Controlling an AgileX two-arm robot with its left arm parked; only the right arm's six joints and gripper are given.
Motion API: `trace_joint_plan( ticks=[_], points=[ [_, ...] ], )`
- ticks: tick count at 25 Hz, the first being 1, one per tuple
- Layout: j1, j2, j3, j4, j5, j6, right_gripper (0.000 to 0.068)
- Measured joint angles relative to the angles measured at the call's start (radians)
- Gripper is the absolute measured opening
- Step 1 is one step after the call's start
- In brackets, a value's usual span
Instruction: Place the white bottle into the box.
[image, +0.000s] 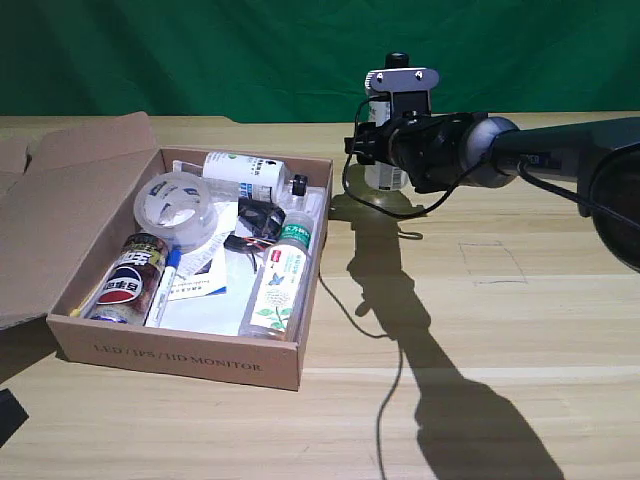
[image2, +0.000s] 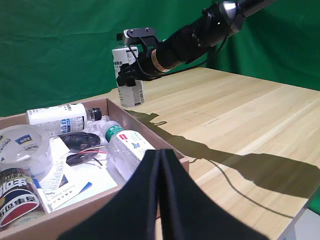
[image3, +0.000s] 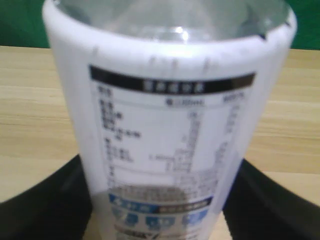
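The white bottle (image: 384, 150) stands upright on the table (image: 480, 330), just right of the box's (image: 180, 360) far corner in the exterior view, so it is not yet in the box. The right gripper (image: 375, 140) has its fingers either side of it, seemingly clamped. Lifting and carrying it left remain

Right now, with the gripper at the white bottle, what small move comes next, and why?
Probably close and lift: the right gripper brackets the upright white bottle, which stands on the table outside the box. Whether the fingers already grip is unclear.
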Motion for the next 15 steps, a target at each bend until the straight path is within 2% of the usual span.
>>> trace_joint_plan(
  ticks=[8, 15],
  points=[
    [0.091, -0.207, 0.191, 0.0, 0.015, -0.002, 0.0528],
    [0.313, -0.336, 0.269, 0.0, -0.045, -0.004, 0.0528]
  ],
)
